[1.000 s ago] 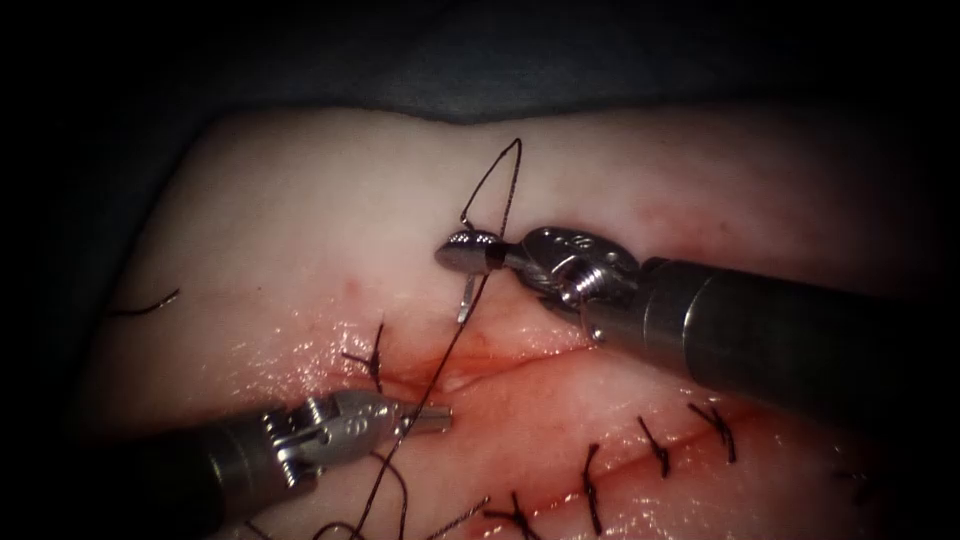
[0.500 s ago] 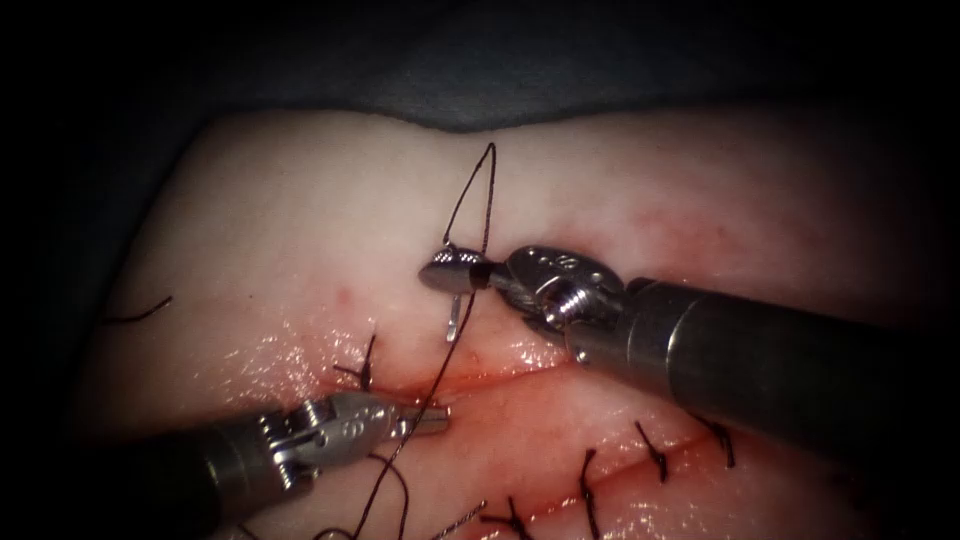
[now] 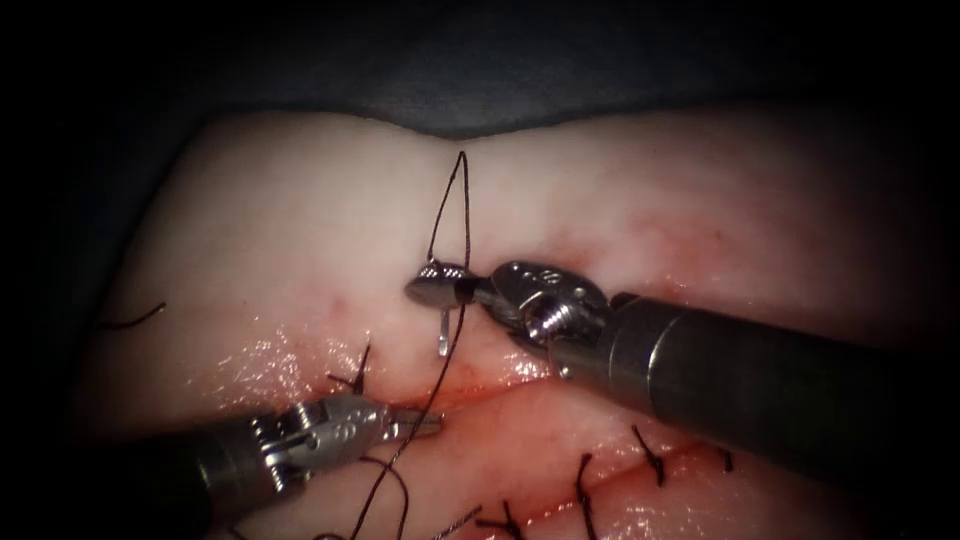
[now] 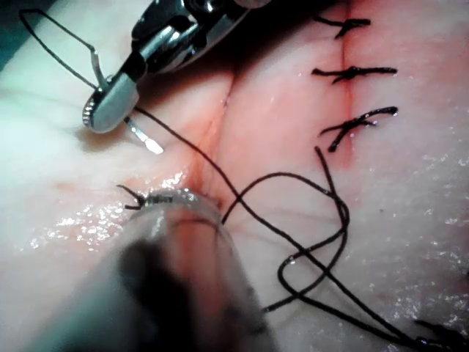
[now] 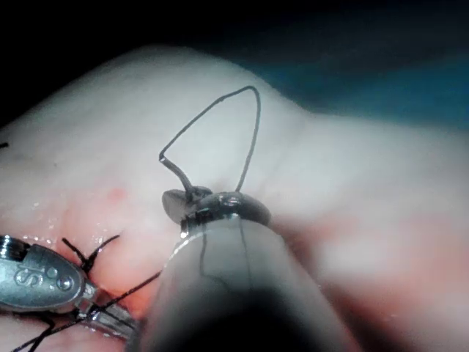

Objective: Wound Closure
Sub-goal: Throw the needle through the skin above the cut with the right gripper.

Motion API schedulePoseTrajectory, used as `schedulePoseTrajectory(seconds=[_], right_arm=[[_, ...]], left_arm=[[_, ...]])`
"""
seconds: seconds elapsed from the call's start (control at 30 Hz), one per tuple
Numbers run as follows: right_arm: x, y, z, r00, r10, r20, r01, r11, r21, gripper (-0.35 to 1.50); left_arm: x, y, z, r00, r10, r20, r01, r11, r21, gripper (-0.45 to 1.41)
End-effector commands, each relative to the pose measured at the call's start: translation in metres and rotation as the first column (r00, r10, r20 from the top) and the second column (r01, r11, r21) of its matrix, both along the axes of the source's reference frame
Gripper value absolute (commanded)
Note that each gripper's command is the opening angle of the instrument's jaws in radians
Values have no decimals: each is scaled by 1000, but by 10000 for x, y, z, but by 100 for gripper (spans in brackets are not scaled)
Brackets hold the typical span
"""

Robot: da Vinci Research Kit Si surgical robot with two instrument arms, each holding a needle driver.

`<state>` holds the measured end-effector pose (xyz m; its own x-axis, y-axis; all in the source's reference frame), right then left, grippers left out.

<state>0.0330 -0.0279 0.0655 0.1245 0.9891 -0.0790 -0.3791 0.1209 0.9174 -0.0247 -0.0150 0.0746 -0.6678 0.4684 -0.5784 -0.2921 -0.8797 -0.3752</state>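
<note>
My right tool (image 3: 425, 290) comes in from the right, its jaws shut on the curved needle (image 3: 441, 335) near mid-curve. The needle is out of the tissue (image 3: 300, 230); its point hangs just above the open cut (image 3: 480, 385). From the needle's tail the dark thread (image 3: 455, 185) loops up, then runs straight down past my left tool (image 3: 432, 425), whose jaws lie at the cut without holding it. The left wrist view has the right tool's jaws (image 4: 110, 103), the needle tip (image 4: 150, 143) and slack thread loops (image 4: 322, 242). The right wrist view has the thread loop (image 5: 220, 103) and the left tool (image 5: 44, 279).
Finished stitches (image 3: 585, 490) with short dark ends close a separate cut at lower right, also seen as stitches (image 4: 352, 73). One more stitch (image 3: 355, 372) sits left of the open gap. Red fluid (image 3: 330, 355) glistens along the cut. A cut thread end (image 3: 135, 318) lies far left.
My right tool has moved left and down toward the cut, carrying the needle and thread loop along. The left tool has stayed almost still at the cut.
</note>
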Motion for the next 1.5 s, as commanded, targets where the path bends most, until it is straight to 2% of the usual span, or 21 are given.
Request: schedulePoseTrajectory(seconds=[0.03, 0.07, 0.47, 0.6, 0.77, 0.83, 0.9, 0.93, 1.03, 1.33, 1.5], right_arm=[[11, 1, 2, 1000, -5, -5, 5, 1000, -5, -35], [11, -7, 1, 1000, -14, -8, 14, 1000, -11, -35], [11, -29, -3, 999, -32, -17, 32, 999, -2, -35], [11, -30, -3, 999, -30, -16, 30, 999, 14, -35], [8, -6, -3, 998, 29, -49, -26, 998, 52, -35], [8, 13, 2, 996, 74, -52, -71, 996, 56, -35], [7, 19, 4, 994, 95, -56, -92, 994, 57, -35], [6, 33, 9, 991, 126, -50, -123, 991, 57, -35], [4, 48, 15, 986, 158, -50, -156, 987, 45, -35], [3, 62, 20, 983, 176, -54, -173, 984, 47, -35], [4, 53, 14, 987, 154, -41, -150, 985, 81, -35]], left_arm=[[-7, 4, 4, 1000, 1, 3, -1, 1000, -2, -42], [-6, 4, 4, 1000, 1, 3, -1, 1000, -2, -42], [-7, 6, 3, 1000, 7, 2, -7, 1000, -11, -42], [-7, 6, 3, 1000, 10, 2, -10, 1000, -15, -42], [-8, 4, 4, 1000, 10, 0, -10, 1000, -17, -42], [-9, 4, 4, 1000, 9, 0, -9, 1000, -17, -42], [-9, 4, 4, 1000, 9, 0, -9, 1000, -17, -42], [-9, 4, 4, 1000, 8, -1, -8, 1000, -17, -42], [-9, 3, 3, 1000, 8, -2, -8, 1000, -18, -42], [-10, -2, 2, 1000, 6, -5, -7, 1000, -22, -42], [-9, -1, 1, 1000, 7, -4, -7, 1000, -21, -40]])
